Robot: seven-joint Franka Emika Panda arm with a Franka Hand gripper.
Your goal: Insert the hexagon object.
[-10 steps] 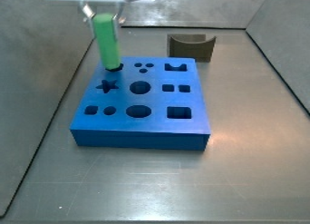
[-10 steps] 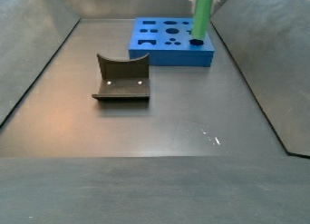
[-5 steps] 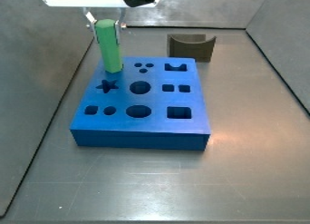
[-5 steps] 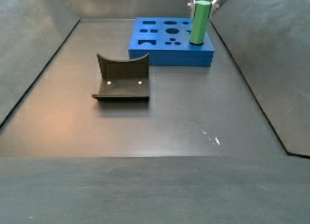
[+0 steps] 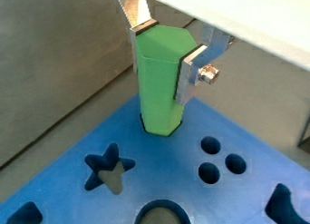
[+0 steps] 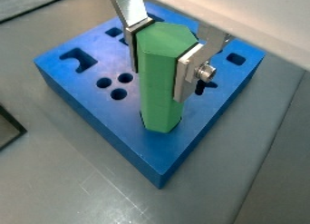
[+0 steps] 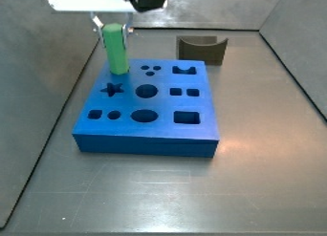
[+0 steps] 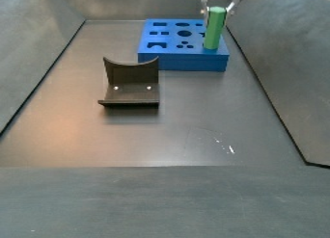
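Observation:
The hexagon object, a bright-green peg (image 5: 161, 82), stands upright with its lower end in a hole at a corner of the blue block (image 5: 169, 176). It also shows in a wrist view (image 6: 164, 82) and in both side views (image 7: 114, 51) (image 8: 217, 28). My gripper (image 5: 168, 48) is shut on the peg's upper end, one silver finger (image 6: 189, 72) pressed flat on each side. The gripper sits right above the block in both side views (image 7: 113, 22) (image 8: 217, 3). The blue block (image 7: 147, 144) (image 8: 194, 61) (image 6: 72, 90) has several shaped holes.
A dark grey curved block (image 7: 202, 49) stands behind the blue block; in a side view (image 8: 129, 83) it lies mid-floor. Sloping grey metal walls (image 7: 52, 77) enclose the floor on all sides.
The gripper has come down with the peg. The peg's top is lower and its lower end has sunk further into the corner hole of the blue block.

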